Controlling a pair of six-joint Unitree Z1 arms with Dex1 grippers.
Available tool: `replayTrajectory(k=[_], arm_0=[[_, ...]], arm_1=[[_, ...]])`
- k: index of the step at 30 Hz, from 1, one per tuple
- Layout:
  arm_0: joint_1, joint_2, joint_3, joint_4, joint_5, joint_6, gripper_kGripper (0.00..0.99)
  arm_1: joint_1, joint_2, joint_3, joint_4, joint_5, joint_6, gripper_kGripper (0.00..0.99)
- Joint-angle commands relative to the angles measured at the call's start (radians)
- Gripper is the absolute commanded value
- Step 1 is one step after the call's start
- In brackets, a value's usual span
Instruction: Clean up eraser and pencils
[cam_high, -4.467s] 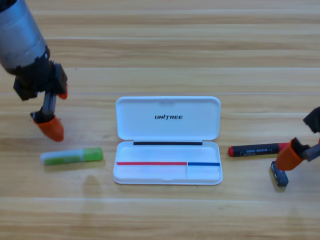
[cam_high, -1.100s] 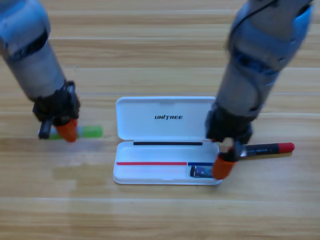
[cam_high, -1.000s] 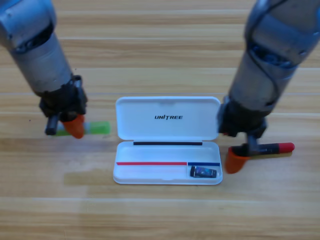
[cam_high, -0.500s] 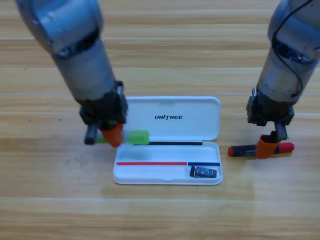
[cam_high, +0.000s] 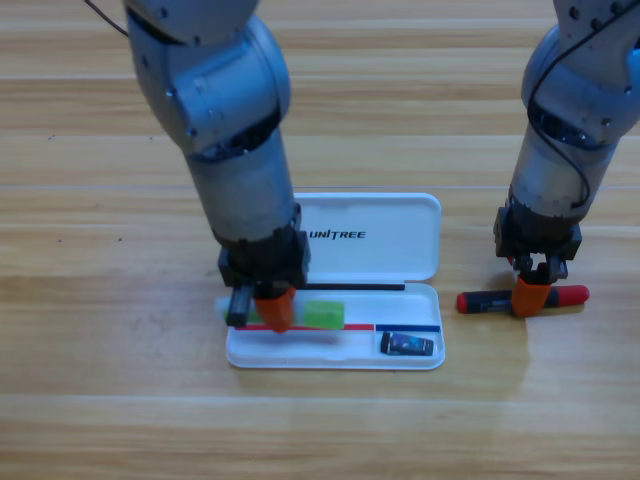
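The white case lies open at the table's middle. The eraser, a small dark block, rests in the tray's lower right compartment. My left gripper hangs over the tray's left half, shut on the lime-green pencil, which lies level along the tray. The arm hides the pencil's middle. The black pencil with red ends lies on the wood just right of the case. My right gripper points down onto its right part, with an orange tip covering the stick there.
The case's raised lid stands behind the tray. The left arm's thick grey body covers the lid's left end and the table behind it. Bare wood lies in front of the case.
The left gripper has carried the green pencil right, from the table's left side to over the tray. The right gripper left the eraser in the tray and moved onto the black-and-red pencil.
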Motion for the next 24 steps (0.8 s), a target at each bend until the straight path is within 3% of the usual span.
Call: replayTrajectory(k=[1,7,8,24], arm_0=[[-0.033,0.062,-0.012,0.008,-0.011,-0.02,0.0],[-0.037,0.084,-0.014,0.008,-0.011,-0.029,0.0],[-0.037,0.087,-0.014,0.01,-0.011,-0.032,0.0],[-0.051,0.136,-0.052,0.008,-0.016,-0.056,0.0]], arm_1=[[-0.027,0.072,0.018,-0.019,0.056,-0.018,0.407],[-0.027,0.074,0.028,-0.019,0.082,-0.044,0.026],[-0.027,0.074,0.028,-0.019,0.082,-0.046,0.0],[-0.027,0.011,0.021,0.004,0.067,-0.047,0.0]])
